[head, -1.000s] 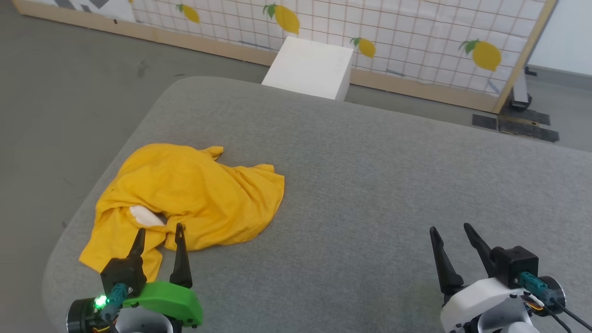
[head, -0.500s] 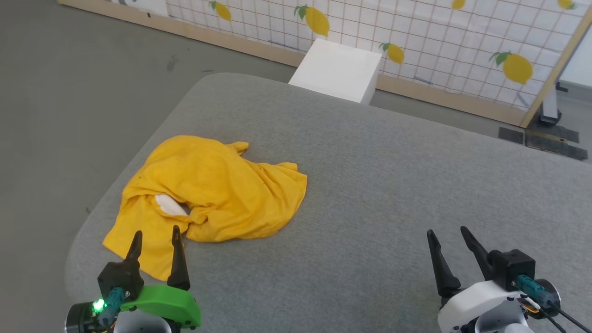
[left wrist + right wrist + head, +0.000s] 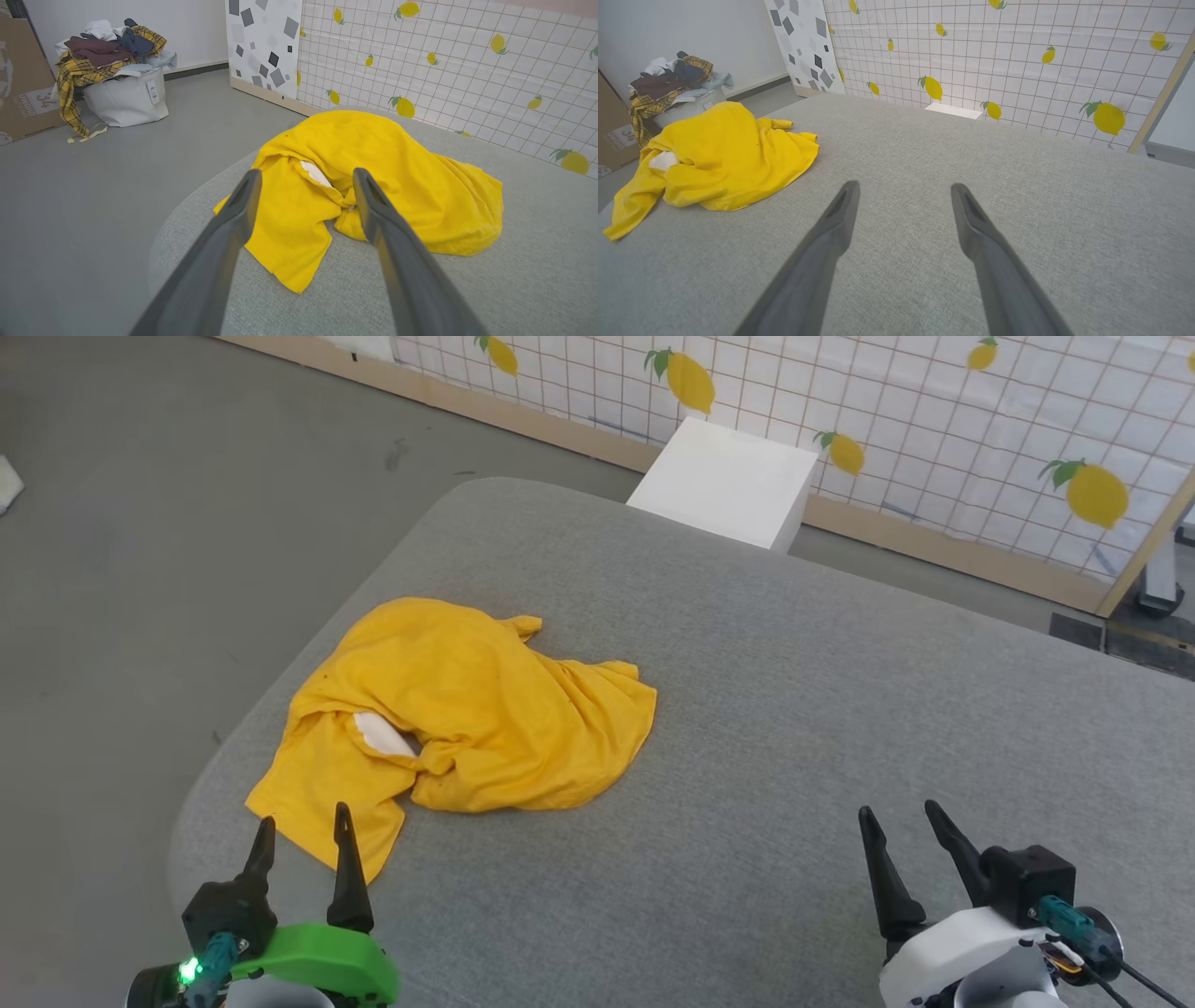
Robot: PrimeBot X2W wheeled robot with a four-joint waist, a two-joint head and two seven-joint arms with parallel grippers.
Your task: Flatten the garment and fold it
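Note:
The garment (image 3: 485,709), a mustard-yellow T-shirt with a small white patch showing in a fold, lies crumpled on the left part of the grey padded table (image 3: 794,709). My left gripper (image 3: 301,817) is open just short of the shirt's near corner, with nothing between its fingers. In the left wrist view the garment (image 3: 373,186) sits ahead of the left gripper (image 3: 303,175). My right gripper (image 3: 896,810) stands open at the lower right over bare table, far from the cloth. In the right wrist view the garment (image 3: 719,158) lies off to the left of the right gripper (image 3: 903,186).
A white box (image 3: 724,483) stands on the floor past the table's far edge, before a lemon-print grid screen (image 3: 934,420). A white basket heaped with clothes (image 3: 114,70) and a cardboard box (image 3: 23,88) stand on the floor to the left. The table's rounded left corner (image 3: 196,803) is close to my left gripper.
The head camera has turned left, so the whole picture has shifted right. Both grippers stay open but now sit further left relative to the garment, which lies unchanged.

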